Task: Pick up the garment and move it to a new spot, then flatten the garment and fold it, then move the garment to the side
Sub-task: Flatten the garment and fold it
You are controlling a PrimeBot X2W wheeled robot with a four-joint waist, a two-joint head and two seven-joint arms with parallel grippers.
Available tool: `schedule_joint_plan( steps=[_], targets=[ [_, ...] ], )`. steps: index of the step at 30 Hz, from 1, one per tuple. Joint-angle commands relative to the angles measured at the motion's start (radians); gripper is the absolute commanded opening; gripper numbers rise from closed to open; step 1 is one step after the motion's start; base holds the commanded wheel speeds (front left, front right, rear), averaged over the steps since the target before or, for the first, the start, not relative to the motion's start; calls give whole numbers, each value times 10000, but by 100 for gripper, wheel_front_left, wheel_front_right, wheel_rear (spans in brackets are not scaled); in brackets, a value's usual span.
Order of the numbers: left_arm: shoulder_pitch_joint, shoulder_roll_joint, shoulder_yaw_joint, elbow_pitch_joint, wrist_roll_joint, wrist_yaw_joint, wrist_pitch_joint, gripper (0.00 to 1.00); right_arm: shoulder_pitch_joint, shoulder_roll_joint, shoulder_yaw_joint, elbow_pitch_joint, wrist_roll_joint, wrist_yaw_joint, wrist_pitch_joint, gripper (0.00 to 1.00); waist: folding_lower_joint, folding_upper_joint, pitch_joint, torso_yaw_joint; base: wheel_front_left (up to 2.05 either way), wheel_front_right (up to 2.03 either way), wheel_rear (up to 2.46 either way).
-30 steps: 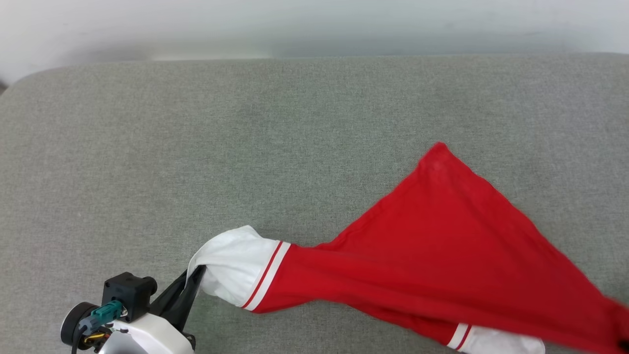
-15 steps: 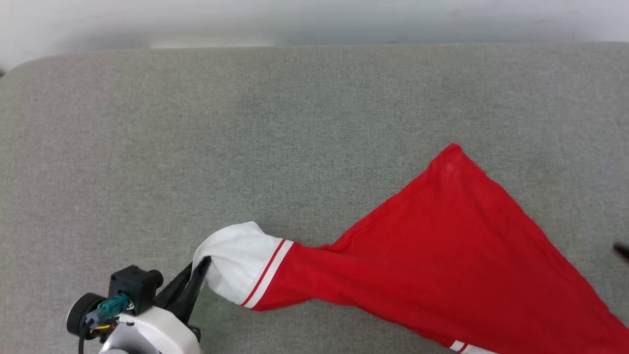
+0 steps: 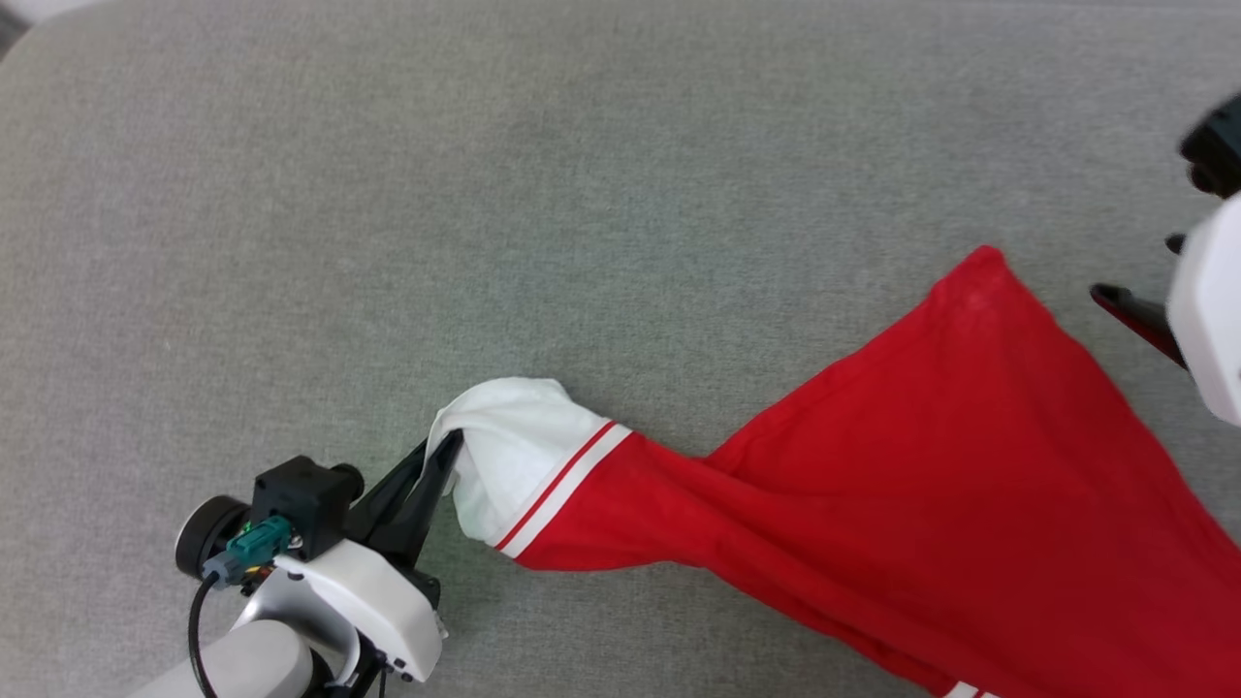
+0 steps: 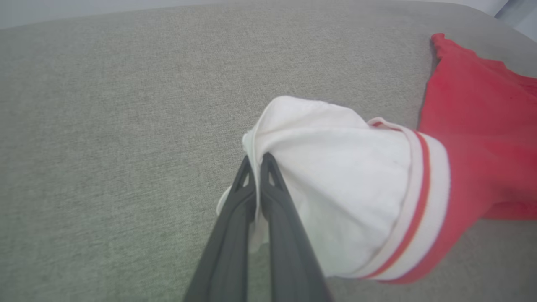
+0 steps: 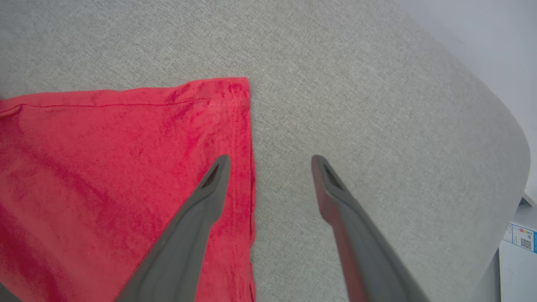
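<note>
The bench [image 3: 485,194] has a grey woven cover and rounded corners. On it lies the shirt [image 3: 921,465], red body spread toward the right side, one white sleeve [image 3: 514,436] perhaps lifted slightly off it.

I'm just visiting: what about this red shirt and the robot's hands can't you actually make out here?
- The garment: its lower right part, head view, cut off by the bottom and right edges.
- The right hand: head view, mostly cut off by the right edge.
- The left hand: how much sleeve it pinches, left wrist view, hidden by its own fingers.
- The label: right wrist view, too small to read.
</note>
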Motion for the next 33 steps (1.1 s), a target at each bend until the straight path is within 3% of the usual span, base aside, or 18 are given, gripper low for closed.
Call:
schedule_joint_plan(
  steps=[1,5,11,17,18,19,33],
  targets=[
    [-149,-55,22,29,93,-30,-8,0,-298,151,156,170,-118,-4,57,100,-1,0,315,265,0,0,0],
    [-412,-280,10,83,237,-129,-26,0,-1245,801,1009,1411,-578,-4,140,100,-1,0,706,544,0,0,0],
    [-607,-494,14,151,346,-183,-37,0,-1502,1474,1765,3080,-691,-4,-626,100,-1,0,1061,744,0,0,0],
    [-557,-599,-3,275,360,-192,-50,0,-677,1460,2480,4012,-224,12,-946,100,-1,0,1048,756,0,0,0],
    [-525,-610,5,294,324,-203,-47,0,-669,1436,2545,4050,-193,12,-1026,30,-1,0,1005,718,0,0,0],
    [-497,-613,8,320,306,-211,-49,0,-718,1398,2569,4064,-169,12,-1136,0,-1,0,954,678,0,0,0],
    [-1468,-64,280,336,641,-386,241,0,-2031,1123,1879,3088,504,-5,-3688,0,-1,0,-638,14,0,0,0]
  ],
)
